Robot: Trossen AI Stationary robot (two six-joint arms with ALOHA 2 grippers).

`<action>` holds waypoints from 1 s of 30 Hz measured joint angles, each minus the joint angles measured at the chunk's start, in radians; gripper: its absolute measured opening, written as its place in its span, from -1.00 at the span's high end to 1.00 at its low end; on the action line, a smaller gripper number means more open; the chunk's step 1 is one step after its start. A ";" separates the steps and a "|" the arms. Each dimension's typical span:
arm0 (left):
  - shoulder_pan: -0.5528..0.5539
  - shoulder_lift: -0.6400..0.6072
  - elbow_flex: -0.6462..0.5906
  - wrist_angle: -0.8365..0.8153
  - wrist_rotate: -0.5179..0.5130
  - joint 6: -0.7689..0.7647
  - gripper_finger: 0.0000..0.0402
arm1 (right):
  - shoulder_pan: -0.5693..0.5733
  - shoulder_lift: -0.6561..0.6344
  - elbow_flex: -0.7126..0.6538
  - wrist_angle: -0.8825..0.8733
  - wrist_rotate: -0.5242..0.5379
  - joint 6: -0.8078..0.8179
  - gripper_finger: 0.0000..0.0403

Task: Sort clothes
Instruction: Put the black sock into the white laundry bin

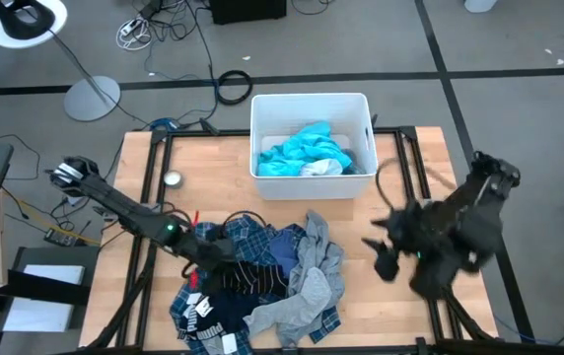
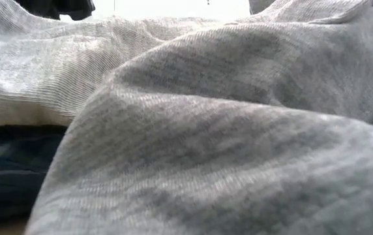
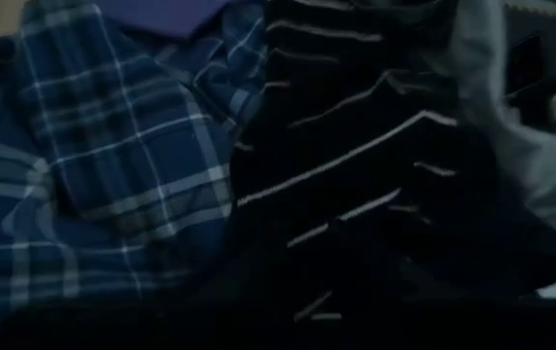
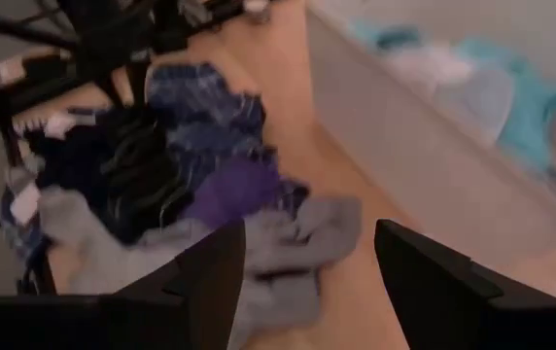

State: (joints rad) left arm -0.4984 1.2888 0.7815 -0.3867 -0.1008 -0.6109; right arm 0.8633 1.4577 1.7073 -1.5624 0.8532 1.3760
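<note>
Grey, plaid and navy clothes [image 1: 262, 281] are lying heaped on the desk [image 1: 390, 296] before the bin [image 1: 312, 108], turquoise already inside. The left gripper [image 1: 225, 253] is hovering above the pile, its fingers' state unclear. The right gripper [image 4: 307, 262], fingers apart, is hovering over bare wood, which is leaving room; one garment should be lifted alone.

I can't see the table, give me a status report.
Left claw above clothes pile. Right claw open, empty, beside pile. Turquoise garment in bin.
</note>
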 joint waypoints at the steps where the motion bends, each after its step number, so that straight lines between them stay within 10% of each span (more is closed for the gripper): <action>1: 0.000 0.014 0.000 -0.004 -0.004 0.000 0.59 | 0.039 0.001 -0.045 0.014 0.004 0.063 -0.14; 14: 0.001 0.054 0.125 -0.041 -0.105 -0.180 0.99 | 0.349 0.013 -0.536 0.511 0.070 0.541 -0.13; 30: 0.011 0.054 0.323 -0.279 -0.220 -0.406 0.89 | 0.401 0.012 -0.583 0.543 0.070 0.558 -0.13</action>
State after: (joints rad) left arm -0.4870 1.3426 1.1049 -0.6660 -0.3207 -1.0173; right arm 1.2640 1.4700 1.1240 -1.0199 0.9234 1.9343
